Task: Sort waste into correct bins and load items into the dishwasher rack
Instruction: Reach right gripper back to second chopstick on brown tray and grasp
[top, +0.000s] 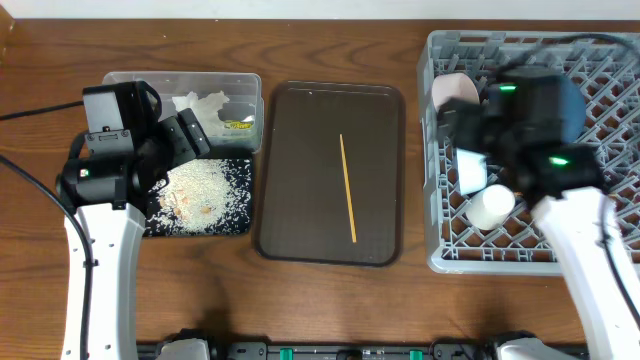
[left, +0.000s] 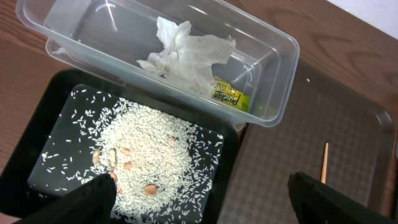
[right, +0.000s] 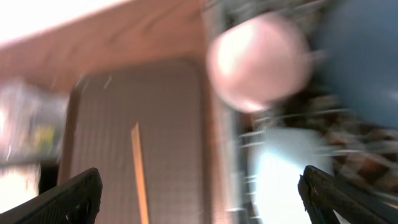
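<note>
Black plastic fingers (left: 87, 199) of the left gripper (left: 202, 186) are standing wide apart, with nothing between them. The left arm (top: 95, 260) is standing up from the near edge of the table (top: 330, 310) as a white link, and its wrist is tilting the claw forward and down. Directly under and just ahead of this claw, the black tray (left: 56, 106) is carrying a heap of rice (left: 149, 155) with a few tan bits mixed in. Beyond the claw, the clear tub (left: 273, 93) is meeting the black tray's far edge. It is holding the crumpled tissue (left: 186, 56), with the yellow wrapper (left: 229, 98) lying against the tissue's right side. To the claw's right, the brown tray (top: 300, 200) is carrying one chopstick (top: 347, 188) lengthwise.

The right gripper (right: 199, 186) is likewise spread wide and gripping nothing. The right arm (top: 590, 240) is leaning over the dishwasher rack (top: 440, 250), with its wrist turned toward the rack's left wall. Its wrist view is blurred. Ahead of this claw, the cream bowl (right: 258, 62) is standing on edge in the rack, and the dark-blue plate (right: 360, 56) is sitting to the claw's right. A pale item (right: 286, 168) is lying just ahead of the claw, too blurred to name. Seen from overhead, the white cup (top: 492, 207) is lying in the rack close beside the right arm.
</note>
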